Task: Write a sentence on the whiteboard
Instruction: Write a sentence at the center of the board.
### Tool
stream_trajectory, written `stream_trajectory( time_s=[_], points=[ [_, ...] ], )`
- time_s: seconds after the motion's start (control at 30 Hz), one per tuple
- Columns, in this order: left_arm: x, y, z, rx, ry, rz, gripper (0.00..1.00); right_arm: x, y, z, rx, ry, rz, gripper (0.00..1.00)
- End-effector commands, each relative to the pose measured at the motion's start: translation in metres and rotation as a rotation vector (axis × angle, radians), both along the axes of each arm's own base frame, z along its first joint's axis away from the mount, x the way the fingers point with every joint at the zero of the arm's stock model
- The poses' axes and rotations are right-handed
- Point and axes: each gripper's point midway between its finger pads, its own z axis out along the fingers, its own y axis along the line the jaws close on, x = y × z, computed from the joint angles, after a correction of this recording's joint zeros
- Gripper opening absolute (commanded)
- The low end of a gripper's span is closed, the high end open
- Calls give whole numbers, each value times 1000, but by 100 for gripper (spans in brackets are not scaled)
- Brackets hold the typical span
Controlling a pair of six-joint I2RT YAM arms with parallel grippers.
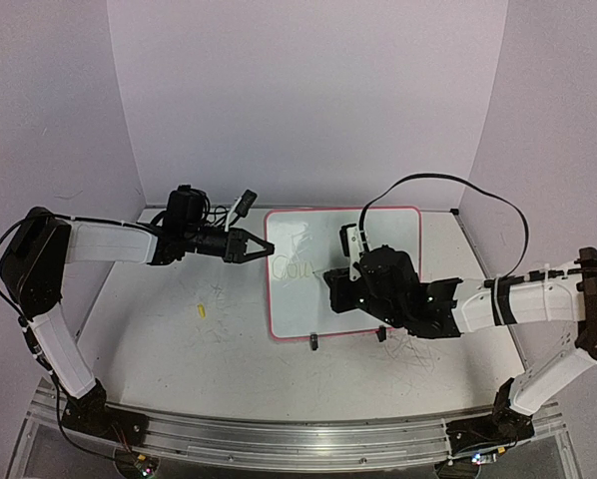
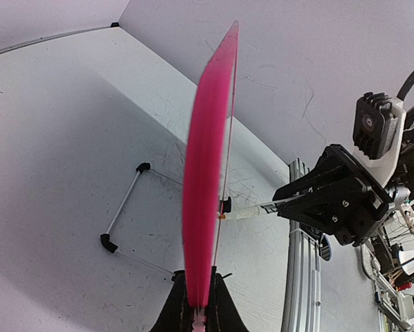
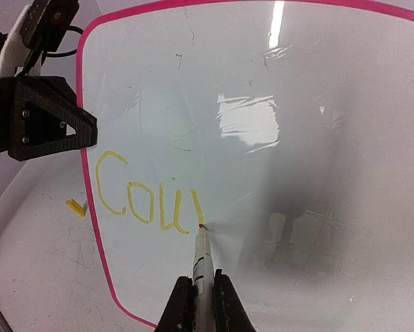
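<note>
Three letters and a stroke of the sentence sit on the left part of the board, centre frame. Right claw grips a marker, tip at the stroke's foot; the next strokes likely lie rightward. Left claw pinches the board's left rim.

Count: 1 whiteboard, 2 black feet, 1 marker, 3 finished yellow letters, 1 yellow scrap, 2 arms.
</note>
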Motion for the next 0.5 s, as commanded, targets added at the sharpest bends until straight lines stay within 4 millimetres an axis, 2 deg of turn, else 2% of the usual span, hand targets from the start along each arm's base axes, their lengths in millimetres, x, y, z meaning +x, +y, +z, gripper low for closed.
stream_trajectory(
  time_s=[0.0, 0.23, 0.47],
  points=[
    [1, 1, 17, -14, -76, 20, 0, -2, -8, -7, -5, 24, -18, 0],
    [1, 1, 17, -13, -75, 20, 0, -2, -7, -7, -5, 21, -17, 0],
    [1, 1, 16, -13, -75, 20, 0, 6, -1, 12, 15, -26, -33, 0]
  ],
)
